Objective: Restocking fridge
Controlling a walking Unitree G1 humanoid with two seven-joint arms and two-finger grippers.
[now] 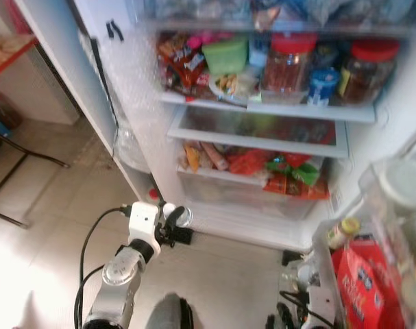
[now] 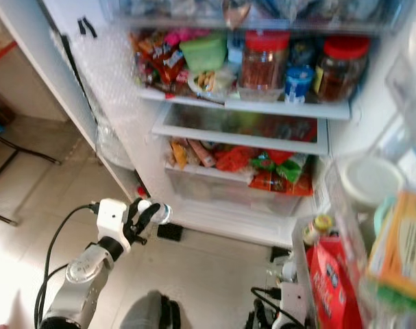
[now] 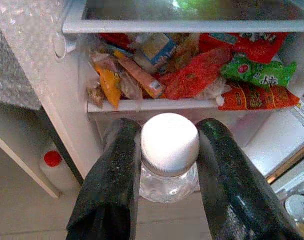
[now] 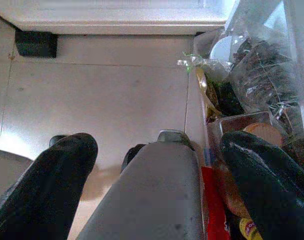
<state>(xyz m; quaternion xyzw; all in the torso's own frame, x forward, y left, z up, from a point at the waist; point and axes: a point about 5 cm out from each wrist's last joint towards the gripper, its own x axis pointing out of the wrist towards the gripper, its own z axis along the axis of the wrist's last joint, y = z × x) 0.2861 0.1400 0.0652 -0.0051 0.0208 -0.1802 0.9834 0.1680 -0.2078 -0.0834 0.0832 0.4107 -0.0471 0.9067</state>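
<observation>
Pale floor tiles (image 1: 50, 205) run up to an open fridge (image 1: 262, 123), its shelves crowded with red-lidded jars (image 1: 288, 63) and snack packets. In the head views, the left gripper (image 1: 172, 221) hovers low before the fridge's bottom drawer, clamping a clear bottle (image 1: 182, 217). The left wrist view shows both fingers (image 3: 109, 190) pinching just under the bottle's white cap (image 3: 170, 141). In the right wrist view, the right gripper (image 4: 157, 165) hangs spread wide and empty beside the fridge door's shelves.

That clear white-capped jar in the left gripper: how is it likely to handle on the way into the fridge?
The jar looks like clear rigid glass or plastic, so probably stiff but possibly breakable. The left gripper pinches it just below the white cap, where smooth round walls might slip or twist. Contents unclear; weight uncertain.
</observation>
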